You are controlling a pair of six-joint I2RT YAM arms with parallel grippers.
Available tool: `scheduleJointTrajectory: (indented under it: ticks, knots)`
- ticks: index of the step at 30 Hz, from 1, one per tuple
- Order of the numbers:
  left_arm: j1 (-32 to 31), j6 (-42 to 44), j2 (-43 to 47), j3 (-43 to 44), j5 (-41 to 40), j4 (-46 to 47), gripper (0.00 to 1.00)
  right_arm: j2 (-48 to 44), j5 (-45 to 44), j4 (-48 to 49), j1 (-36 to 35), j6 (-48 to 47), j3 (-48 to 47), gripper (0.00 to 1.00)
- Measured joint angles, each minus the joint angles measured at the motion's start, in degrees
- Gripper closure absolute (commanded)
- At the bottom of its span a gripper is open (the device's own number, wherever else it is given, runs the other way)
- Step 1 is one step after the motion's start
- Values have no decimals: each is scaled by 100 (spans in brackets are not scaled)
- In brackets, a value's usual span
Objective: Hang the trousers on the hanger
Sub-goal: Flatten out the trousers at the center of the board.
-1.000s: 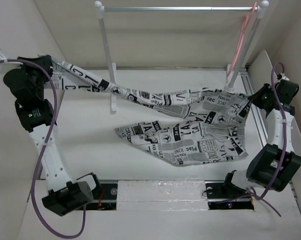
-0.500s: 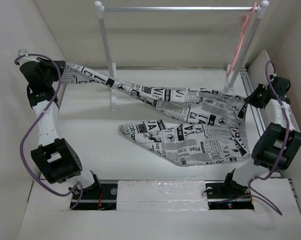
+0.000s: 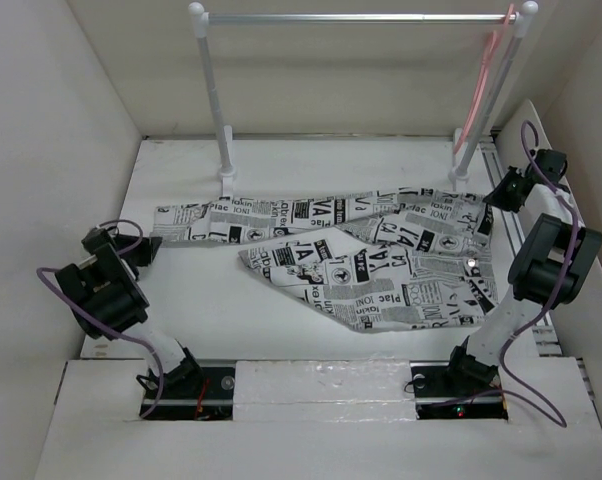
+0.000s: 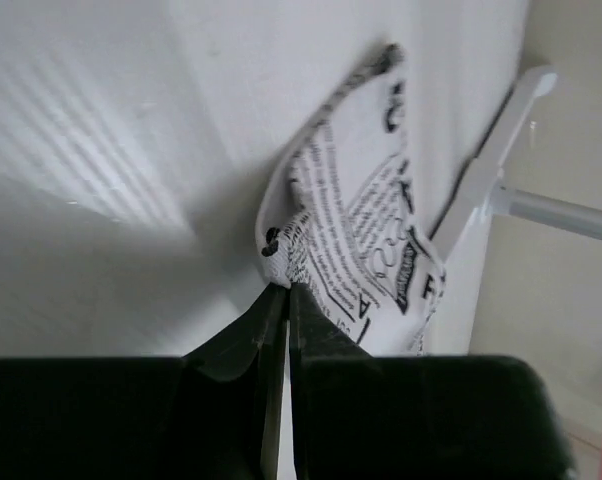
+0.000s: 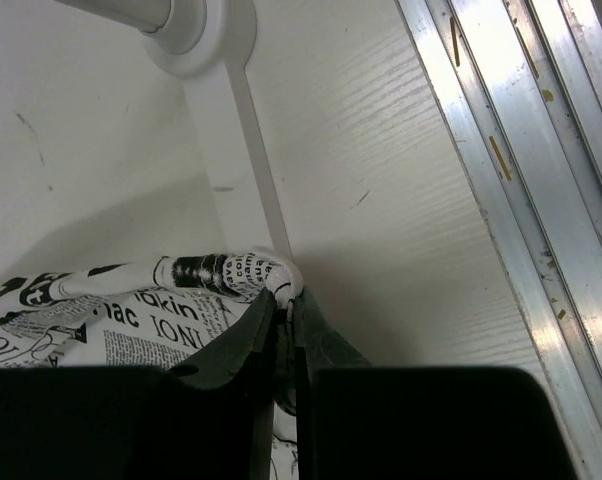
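Lowered since a second ago: left claw point(image 4: 283, 292), down from high up to just off the worktop point(image 3: 281, 165); the leg it carries now lies flat. Both claws: clamped on the trousers point(image 3: 381, 265), left on a leg hem, right claw point(image 5: 289, 300) on a corner of the wide end, cloth spread between them. Pink hanger point(image 3: 478, 95): above and beyond my right claw, on the rail point(image 3: 361, 17). Risks: thin tip-holds could slip under tension; the rail foot point(image 5: 246, 110), just ahead of my right claw, could snag cloth on lifting.
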State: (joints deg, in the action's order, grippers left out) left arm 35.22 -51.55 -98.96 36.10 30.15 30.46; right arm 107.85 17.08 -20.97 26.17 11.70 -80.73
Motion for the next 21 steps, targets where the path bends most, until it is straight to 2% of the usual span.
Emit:
scheduleJointTrajectory:
  ticks: [5, 7, 8, 9, 11, 12, 13, 15, 19, 21]
  knots:
    - [-24, 317, 837, 46, -87, -289, 99, 129, 2, 52, -7, 31, -175, 100]
    - [-39, 555, 1104, 179, -256, -691, 70, 249, 2, 92, -35, 57, -291, 97]
    - [-48, 697, 1150, 334, -376, -957, 47, 306, 2, 116, -42, 68, -337, 90]
    - [-50, 828, 1145, 529, -498, -1248, 37, 343, 2, 138, -66, 74, -363, 69]
    - [-48, 1016, 1123, 942, -769, -1860, 28, 354, -2, 160, -109, 125, -367, 49]
    - [-57, 1084, 1137, 1106, -918, -2107, 28, 343, -2, 212, -125, 164, -367, 35]
    - [-90, 1130, 1180, 1231, -1088, -2326, 28, 315, -17, 254, -153, 192, -365, 29]
    - [-238, 1200, 1375, 1379, -1617, -2732, 19, 186, -22, 378, -205, 264, -284, 20]
    - [-1034, 1296, 1797, 1657, -2387, -3141, 21, -444, -39, 505, -345, 402, 107, 19]
    - [-1486, 1346, 1480, 2214, -2540, -3279, 31, -857, -66, 562, -470, 437, 313, 46]
